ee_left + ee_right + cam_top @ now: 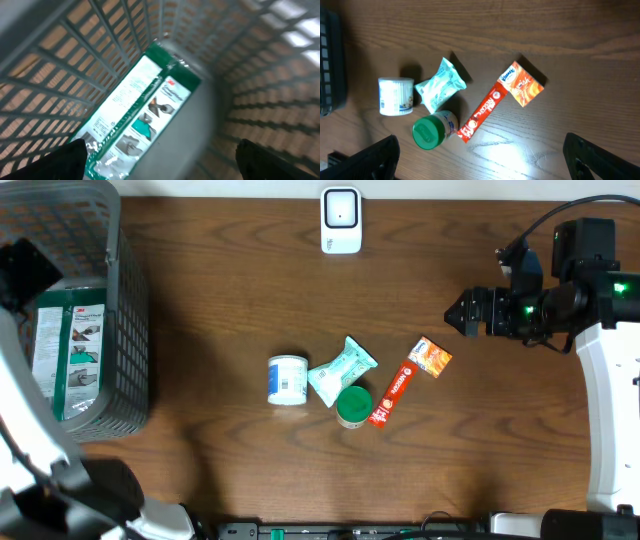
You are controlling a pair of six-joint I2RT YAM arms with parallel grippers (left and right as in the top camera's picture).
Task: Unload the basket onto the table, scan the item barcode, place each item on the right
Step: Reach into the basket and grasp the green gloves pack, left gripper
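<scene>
While both arms hang clear of the pile, the L gripper (159,165) sits over the basket (130,330) at far left. Its jaws are spread wide w/ nothing between them. Its fingertips (70,157) show only as dark blurs at the bottom corners of the wrist view. Below it a 3M pack (142,107), green & white, lies flat on the basket floor, diagonal in that view.

R gripper (465,312) hovers over the right side of the table (200,300), also wide open & empty. It points left toward the pile but is well apart from it.

Scanner (340,220), white, stands at the far edge, ctr.

Mid-table lie 5 items:
- a white tub (288,380) on its side, leftmost
- a teal wipes pack (342,370) just right of it, touching or nearly so
- a green-lid bottle (353,405) on the near side of the wipes pack, touching it
- a red stick (392,393) lying diagonally, its near end against the bottle
- an orange tissue pack (431,357) at the stick's far end, rightmost

Barcodes are too small to make out.
</scene>
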